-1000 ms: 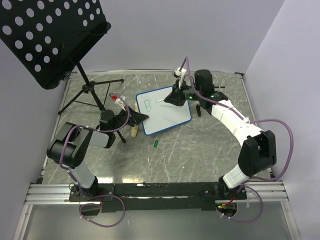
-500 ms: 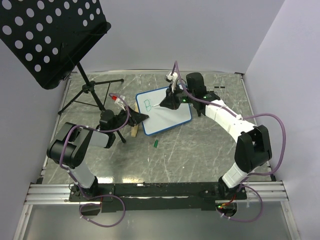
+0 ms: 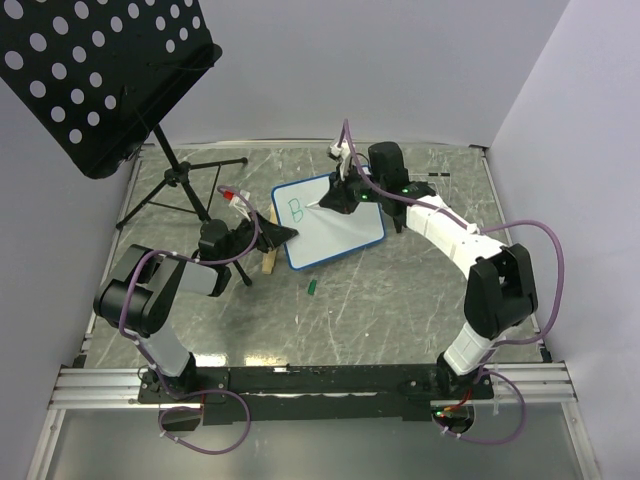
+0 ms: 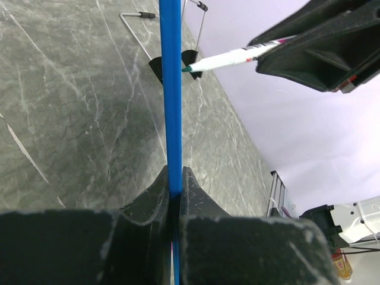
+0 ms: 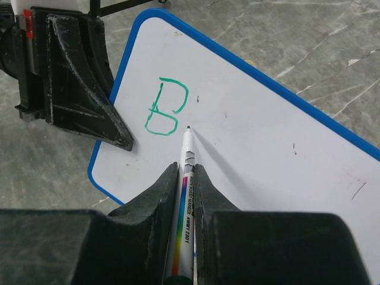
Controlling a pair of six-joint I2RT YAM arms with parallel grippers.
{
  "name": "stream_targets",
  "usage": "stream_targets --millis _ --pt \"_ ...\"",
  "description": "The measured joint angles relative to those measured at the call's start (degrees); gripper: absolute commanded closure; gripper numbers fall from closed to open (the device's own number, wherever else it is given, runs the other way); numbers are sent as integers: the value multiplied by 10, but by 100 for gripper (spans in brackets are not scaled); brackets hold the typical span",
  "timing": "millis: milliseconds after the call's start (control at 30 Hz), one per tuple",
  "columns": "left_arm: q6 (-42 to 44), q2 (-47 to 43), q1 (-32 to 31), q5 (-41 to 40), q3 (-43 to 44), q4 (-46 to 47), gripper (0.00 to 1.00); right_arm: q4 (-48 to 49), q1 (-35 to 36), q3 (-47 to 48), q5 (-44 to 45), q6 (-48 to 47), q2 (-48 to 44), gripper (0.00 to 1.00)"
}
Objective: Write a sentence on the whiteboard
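The whiteboard (image 3: pixel 340 232), white with a blue rim, is held tilted above the table. My left gripper (image 3: pixel 281 234) is shut on its left edge; the left wrist view shows the rim (image 4: pixel 172 89) edge-on between the jaws of that gripper (image 4: pixel 175 181). A single green letter "B" (image 5: pixel 165 107) is all that shows of the sentence. My right gripper (image 5: pixel 186 168) is shut on a white marker (image 5: pixel 187 145). Its green tip rests at the board surface just right of the B's lower loop, where its shadow meets it. From above, the right gripper (image 3: pixel 337 199) hovers over the board's upper part.
A black perforated music-stand panel (image 3: pixel 100 70) overhangs the back left, with its tripod legs (image 3: pixel 170 195) on the table. A small green cap (image 3: pixel 313 287) lies in front of the board. A wooden piece (image 3: pixel 268 262) sits under the board's left corner. Walls close in the back and right.
The right arm moved slightly left over the board, bringing the marker tip a little closer to the B. The left gripper and the board stayed put.
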Motion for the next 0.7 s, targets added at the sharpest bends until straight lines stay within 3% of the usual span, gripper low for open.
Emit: stream_targets --millis 700 --pt "-10 0 1 -5 0 -2 99 -24 2 9 0 -24 16 100"
